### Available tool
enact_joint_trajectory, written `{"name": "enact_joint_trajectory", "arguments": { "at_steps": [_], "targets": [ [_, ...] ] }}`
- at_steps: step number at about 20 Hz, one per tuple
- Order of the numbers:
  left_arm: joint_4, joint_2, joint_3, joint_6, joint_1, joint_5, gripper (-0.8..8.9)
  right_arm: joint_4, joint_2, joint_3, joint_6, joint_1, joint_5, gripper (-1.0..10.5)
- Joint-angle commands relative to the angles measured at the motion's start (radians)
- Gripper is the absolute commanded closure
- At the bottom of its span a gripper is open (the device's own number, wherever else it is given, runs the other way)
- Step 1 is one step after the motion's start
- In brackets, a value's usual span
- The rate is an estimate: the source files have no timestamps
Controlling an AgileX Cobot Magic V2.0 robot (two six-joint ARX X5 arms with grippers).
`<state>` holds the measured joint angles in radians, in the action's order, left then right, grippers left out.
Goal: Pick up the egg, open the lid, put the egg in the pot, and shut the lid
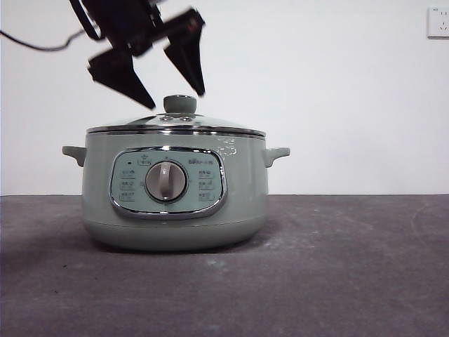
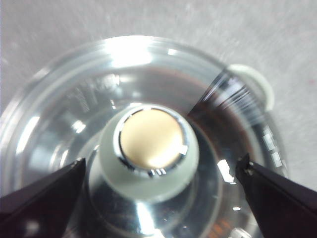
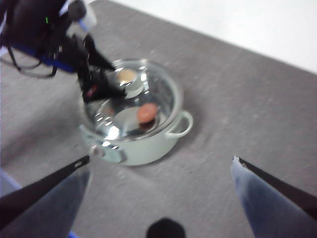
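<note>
The sage-green pot (image 1: 242, 203) stands on the dark table with the glass lid (image 1: 217, 126) shut on it. My left gripper (image 1: 175, 97) hangs open just above the lid's knob (image 1: 179, 105), one jaw on each side, not touching. In the left wrist view the knob (image 2: 151, 144) sits between the open jaws of the left gripper (image 2: 158, 168). The reddish-brown egg (image 3: 147, 113) lies inside the pot (image 3: 148, 148), seen through the lid (image 3: 163, 91). My right gripper (image 3: 161, 158) is open and empty, high above the table, away from the pot.
The grey table (image 1: 351, 267) stretches to the right of the pot and in front of it. A white wall with a socket (image 1: 438, 21) is behind. A black cable (image 1: 35, 43) trails from the left arm.
</note>
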<state>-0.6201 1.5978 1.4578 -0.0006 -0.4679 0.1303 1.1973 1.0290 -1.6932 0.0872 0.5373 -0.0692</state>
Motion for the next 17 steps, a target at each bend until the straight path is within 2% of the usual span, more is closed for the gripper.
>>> {"name": "enact_joint_trajectory", "arguments": {
  "at_steps": [1,6,10,13,14,15,16,17],
  "targets": [
    [-0.031,-0.074,-0.01,-0.004,-0.002,0.004,2.51,0.018,0.002,0.001,-0.019,0.0,-0.054,4.7],
    [-0.15,-0.216,-0.01,-0.005,-0.003,0.024,2.51,0.073,0.011,0.001,-0.03,0.0,-0.139,4.7],
    [-0.306,-0.392,-0.01,-0.004,-0.003,0.145,2.52,0.154,0.035,0.001,-0.03,0.0,-0.143,4.7],
    [-0.401,-0.489,-0.01,-0.004,-0.003,0.193,2.6,0.174,0.053,0.001,-0.03,0.001,-0.143,4.8],
    [-0.429,-0.511,-0.01,-0.003,-0.003,0.2,3.27,0.174,0.056,0.001,-0.03,0.001,-0.143,4.8],
    [-0.46,-0.529,-0.01,-0.003,-0.003,0.212,4.83,0.174,0.058,0.001,-0.031,0.0,-0.143,5.7],
    [-0.484,-0.542,-0.01,-0.002,-0.003,0.22,6.51,0.174,0.061,0.001,-0.03,0.001,-0.143,7.2],
    [-0.506,-0.552,-0.01,0.013,-0.003,0.222,8.42,0.174,0.064,0.001,-0.029,0.0,-0.143,9.3]
  ]
}}
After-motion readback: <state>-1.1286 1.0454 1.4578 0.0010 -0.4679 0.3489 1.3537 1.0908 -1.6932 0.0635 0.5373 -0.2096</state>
